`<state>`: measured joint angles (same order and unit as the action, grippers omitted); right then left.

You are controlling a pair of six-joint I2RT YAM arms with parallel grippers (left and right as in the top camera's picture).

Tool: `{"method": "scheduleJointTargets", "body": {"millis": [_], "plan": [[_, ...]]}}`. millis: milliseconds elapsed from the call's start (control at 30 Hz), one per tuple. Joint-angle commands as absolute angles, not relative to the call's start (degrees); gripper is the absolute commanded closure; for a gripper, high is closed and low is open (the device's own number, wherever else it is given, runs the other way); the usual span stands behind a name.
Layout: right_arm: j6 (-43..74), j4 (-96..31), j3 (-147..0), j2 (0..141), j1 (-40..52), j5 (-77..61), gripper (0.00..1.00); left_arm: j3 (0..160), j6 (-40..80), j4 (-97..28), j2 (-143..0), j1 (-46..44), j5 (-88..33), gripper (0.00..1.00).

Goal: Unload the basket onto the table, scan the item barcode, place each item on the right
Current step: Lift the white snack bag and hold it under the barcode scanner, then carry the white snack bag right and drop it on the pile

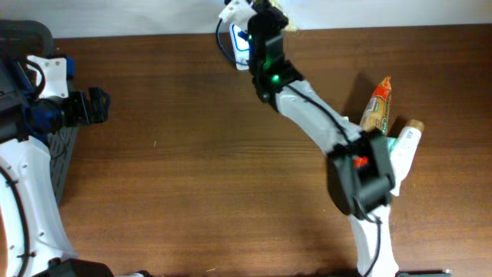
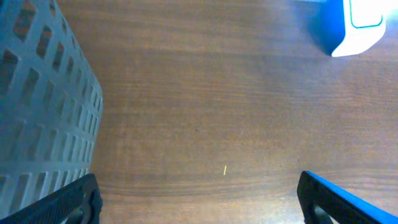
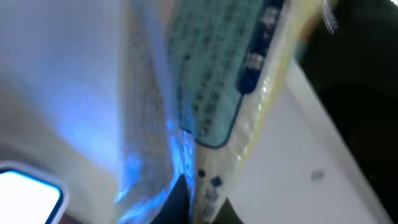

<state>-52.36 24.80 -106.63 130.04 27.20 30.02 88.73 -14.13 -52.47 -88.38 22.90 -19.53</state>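
Observation:
My right gripper (image 1: pixel 270 21) is stretched to the table's far edge, shut on a clear-wrapped packet (image 1: pixel 287 21). The packet is held right beside the blue-and-white scanner (image 1: pixel 240 38). In the right wrist view the packet (image 3: pixel 217 81) shows a pale green label with blue print. It rises from between my dark fingertips (image 3: pixel 180 205), and blue light falls on its wrapper. A white corner of the scanner (image 3: pixel 28 193) shows at the lower left. My left gripper (image 1: pixel 96 106) hangs open at the table's left, holding nothing. Its fingers (image 2: pixel 68 199) stand wide over bare wood, with the scanner (image 2: pixel 351 25) far ahead.
A grey mesh basket (image 1: pixel 65 150) stands by the left arm and fills the left of the left wrist view as basket (image 2: pixel 43 99). At the right of the table lie an orange-topped packet (image 1: pixel 377 104) and a white tube (image 1: pixel 403 146), beside the right arm's elbow.

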Motion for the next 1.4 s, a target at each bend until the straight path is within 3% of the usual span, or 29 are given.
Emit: {"method": "scheduleJointTargets", "body": {"millis": [0,500,667,800,967,1167,1233,1367], "plan": [[-68.90,34.33,-107.68,137.43,27.38,27.22,0.96,88.92,-14.68,-52.56,-88.05,23.05,-20.14,0.01],[-70.04,34.59,-107.68,139.63,28.29,24.62,0.96,88.92,-14.68,-52.56,-88.05,23.05,-20.14,0.01],[-59.24,33.17,-107.68,132.79,28.34,28.21,0.96,88.92,-14.68,-52.56,-88.05,23.05,-20.14,0.01],[-54.08,14.20,-107.68,125.12,29.95,30.22,0.96,88.92,-14.68,-52.56,-88.05,23.05,-20.14,0.01],[-21.63,-25.58,-107.68,108.57,29.39,11.11,0.96,88.92,-14.68,-52.56,-88.05,23.05,-20.14,0.01],[0.62,-63.92,-107.66,98.76,24.49,-1.50,0.96,88.92,-14.68,-52.58,-88.05,23.05,-20.14,0.01],[4.34,-73.52,-105.62,100.01,20.10,-1.54,0.96,88.92,-14.68,-52.56,-88.05,23.05,-20.14,0.01],[12.84,-75.44,-98.50,101.65,11.29,-3.01,0.96,88.92,-14.68,-52.58,-88.05,23.05,-20.16,0.01]]}}
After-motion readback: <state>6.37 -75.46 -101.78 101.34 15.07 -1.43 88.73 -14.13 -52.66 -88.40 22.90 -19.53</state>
